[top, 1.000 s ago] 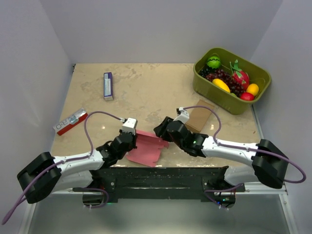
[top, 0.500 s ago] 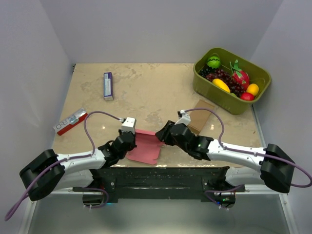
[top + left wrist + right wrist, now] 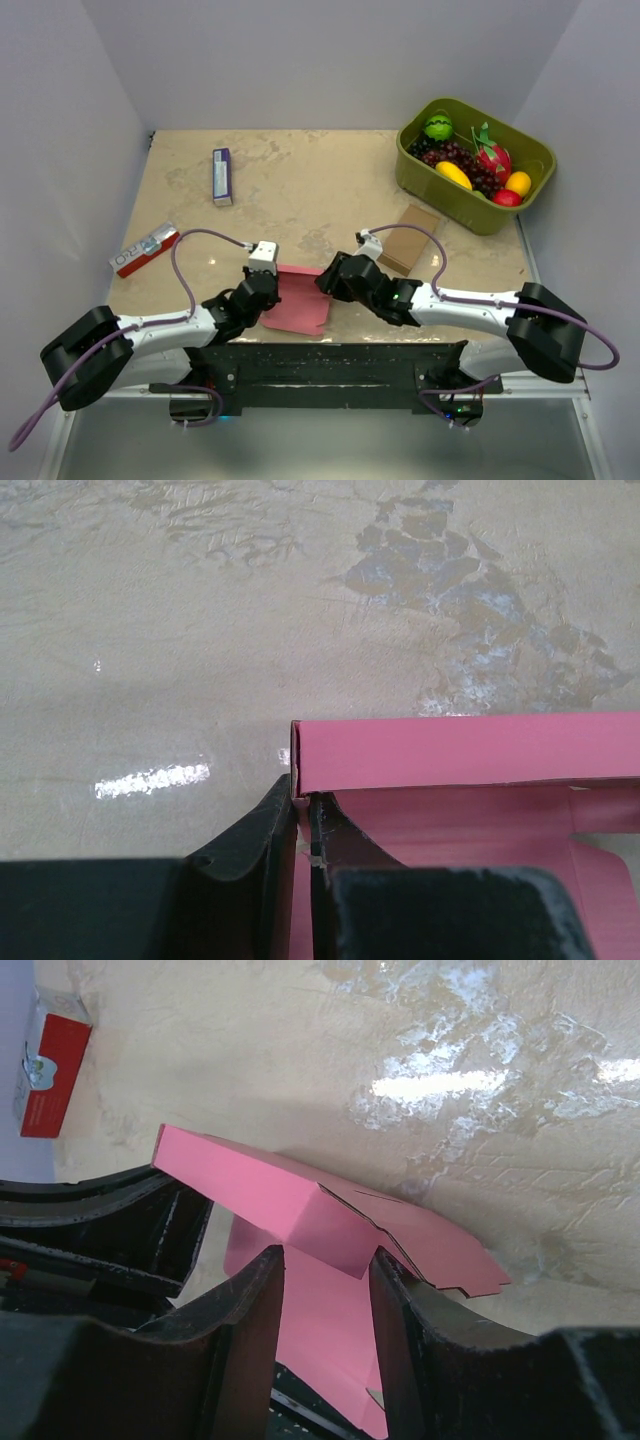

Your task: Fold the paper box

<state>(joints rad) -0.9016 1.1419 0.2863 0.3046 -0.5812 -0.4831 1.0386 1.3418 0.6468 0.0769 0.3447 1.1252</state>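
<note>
1. The paper box [image 3: 298,300] lies at the near edge of the tabletop, about midway along it, between your two grippers. It is thin pink card, partly folded: one long panel stands up from the flat sheet, and a tabbed flap lies on the tabletop.
2. Near the left edge you have a red-and-white packet [image 3: 145,249] lying flat.
3. Farther back, left of centre, a small purple-and-white carton [image 3: 222,176] lies well apart from everything else.
4. Your left gripper [image 3: 262,290] is at the left edge of the paper box. Its jaws are narrow and pinch the card just below the corner of the raised panel.
5. Your right gripper [image 3: 330,282] is at the box's right side. Its jaws stand about half-wide, and the end of the raised panel is just beyond the fingertips, with nothing held between them.
6. Just beyond the right arm, a brown cardboard box [image 3: 411,238] lies flat.
7. In the far right corner sits a green tub [image 3: 530,160] holding toy fruit.
</note>
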